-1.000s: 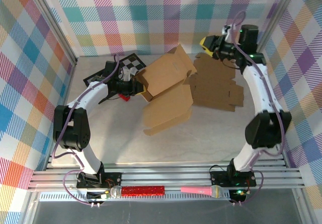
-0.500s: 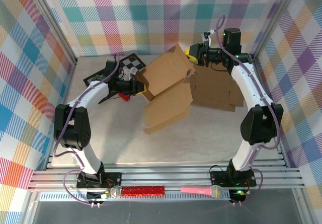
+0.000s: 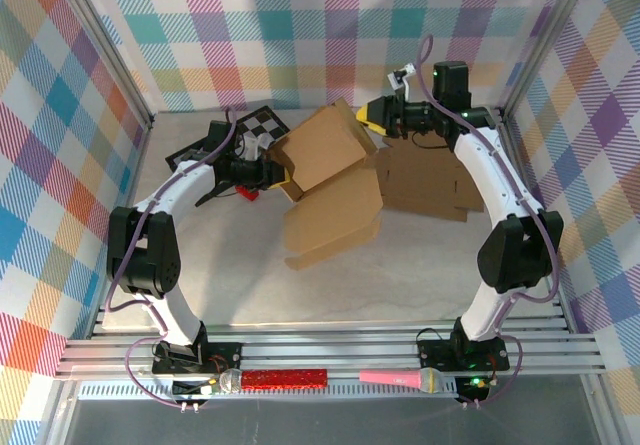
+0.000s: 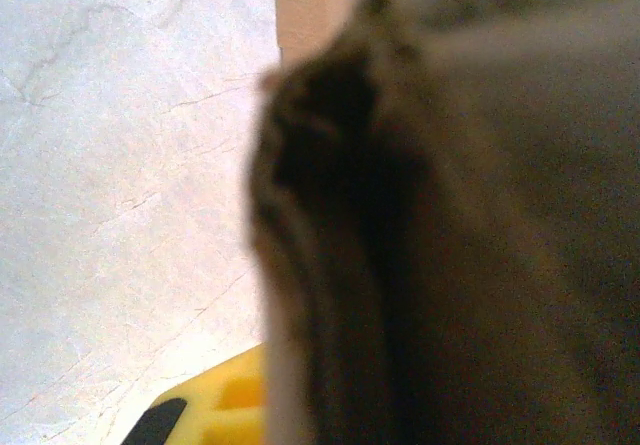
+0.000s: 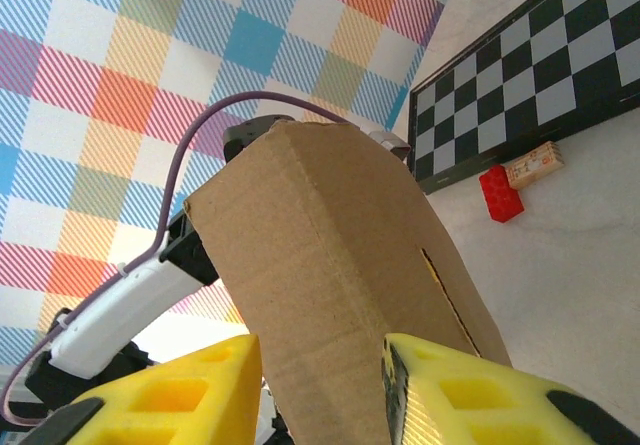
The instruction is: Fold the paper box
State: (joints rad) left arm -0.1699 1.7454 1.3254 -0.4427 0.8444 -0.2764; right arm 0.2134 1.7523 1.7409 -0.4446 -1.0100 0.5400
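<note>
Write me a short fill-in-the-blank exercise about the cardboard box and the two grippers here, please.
The left gripper holds the brown cardboard box up with its jaws ___.
The right gripper has fingers at the outside of the box, and they are coloured ___.
The small red toy brick lies beside the black-and-white ___.
Missing words: shut; yellow; checkerboard.

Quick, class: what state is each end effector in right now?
Left end effector: closed on the cardboard box.
Right end effector: part open at the outside of it; holding nothing.
</note>
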